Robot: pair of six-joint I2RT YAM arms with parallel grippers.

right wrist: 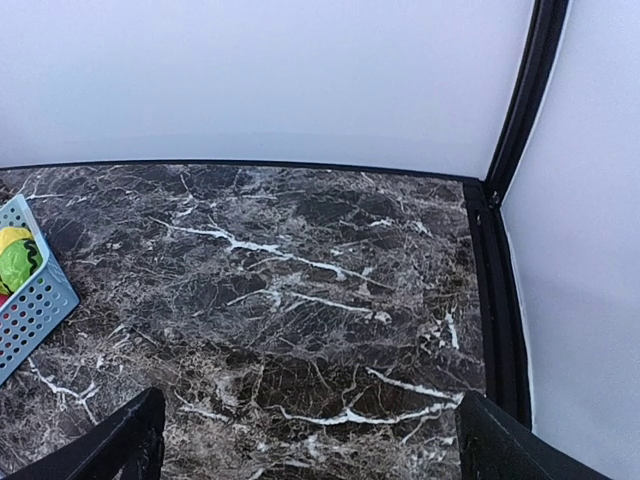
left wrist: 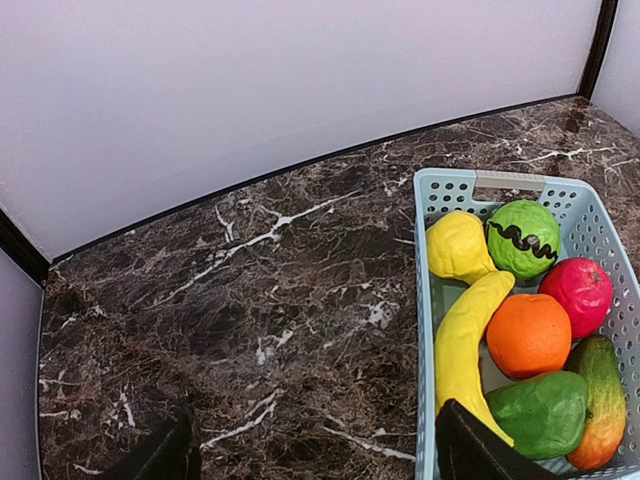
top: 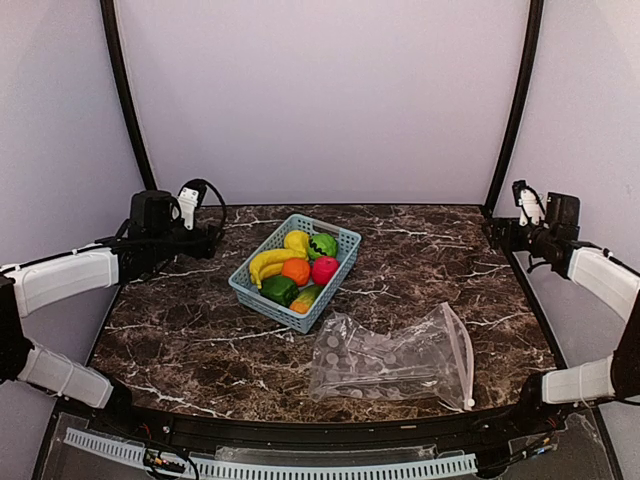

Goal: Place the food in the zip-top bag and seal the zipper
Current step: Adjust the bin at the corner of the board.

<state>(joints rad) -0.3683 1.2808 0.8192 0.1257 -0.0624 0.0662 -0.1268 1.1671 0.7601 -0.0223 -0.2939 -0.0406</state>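
The toy food lies in a light blue basket (top: 338,272): yellow banana (top: 268,264), orange (top: 296,271), pink-red ball (top: 325,269), green pepper (top: 279,290), striped melon (top: 323,244) and lemon (top: 296,240). In the left wrist view I see the banana (left wrist: 462,343), orange (left wrist: 528,334), ball (left wrist: 581,291), pepper (left wrist: 541,413), melon (left wrist: 523,237) and lemon (left wrist: 457,247). The clear zip-top bag (top: 385,358) lies flat near the front, its pale zipper (top: 459,350) along the right edge. My left gripper (top: 210,238) is open and empty, left of the basket. My right gripper (top: 505,232) is open and empty at the far right.
The dark marble table (top: 200,330) ends at black corner posts (top: 508,110) and pale walls. A green-orange toy (left wrist: 599,400) also lies in the basket (left wrist: 425,330). A basket corner (right wrist: 40,300) shows in the right wrist view.
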